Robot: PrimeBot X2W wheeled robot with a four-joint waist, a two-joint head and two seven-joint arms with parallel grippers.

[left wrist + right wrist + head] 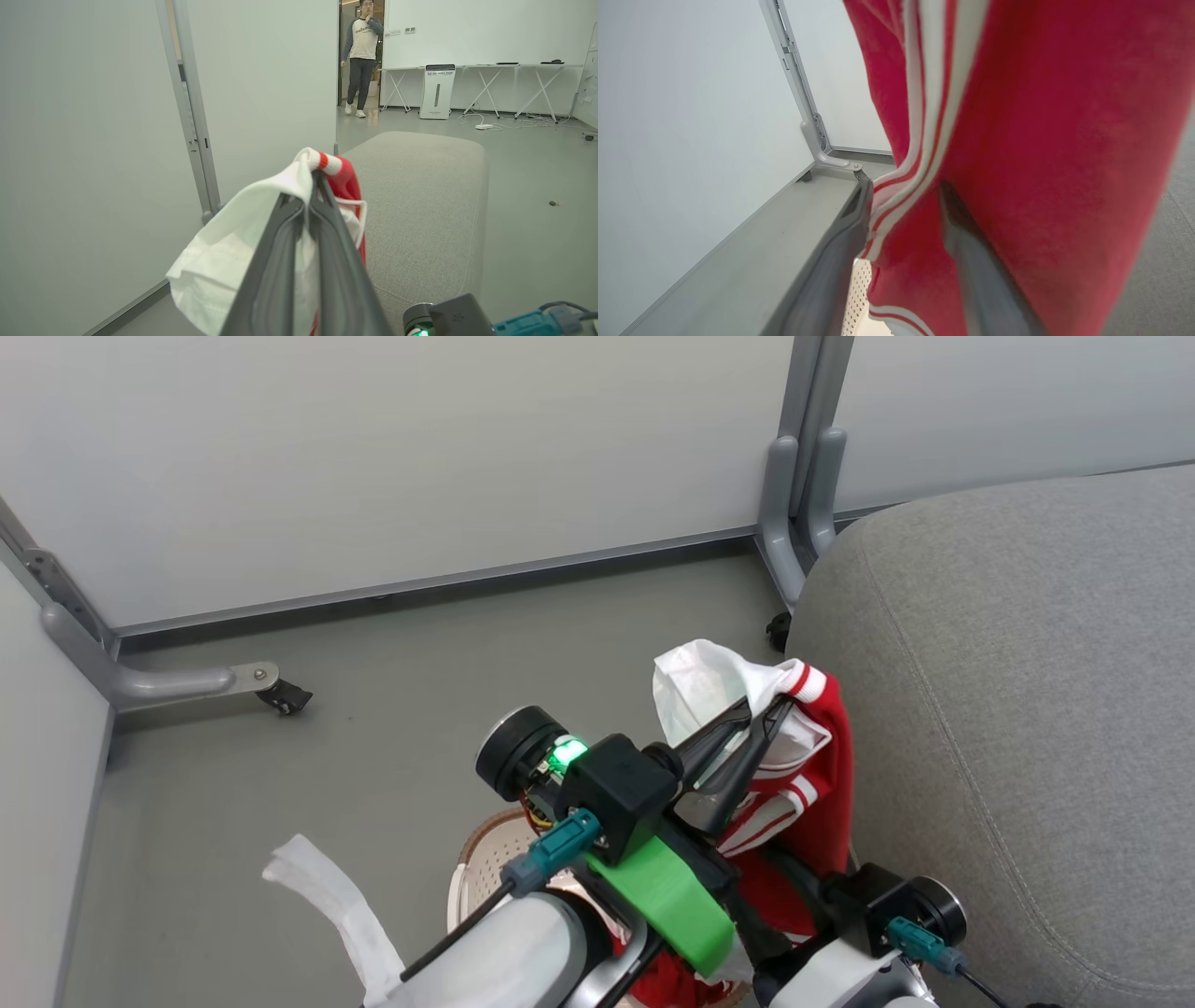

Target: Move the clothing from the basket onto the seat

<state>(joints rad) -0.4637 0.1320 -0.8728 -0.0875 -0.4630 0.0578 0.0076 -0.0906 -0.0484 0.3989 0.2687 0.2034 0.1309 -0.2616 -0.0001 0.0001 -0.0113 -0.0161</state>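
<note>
My left gripper (764,711) (312,179) is shut on the clothing (812,775) (343,182), a red garment with white trim and a white inner layer. It holds it up beside the left edge of the grey seat (1027,691) (420,186). The cloth hangs down toward the cream perforated basket (485,859) (859,289) on the floor below. In the right wrist view my right gripper (906,186) has its jaws apart, with the red white-striped clothing (1041,140) hanging between them and draping over the right finger. In the head view its fingers show dark against the cloth.
Pale partition walls stand close behind and to the left, on grey metal legs with casters (803,504) (168,681). A white strip (327,896) hangs off my left forearm. Far off, a person (362,51) stands in a doorway near a white appliance (437,91) and folding tables.
</note>
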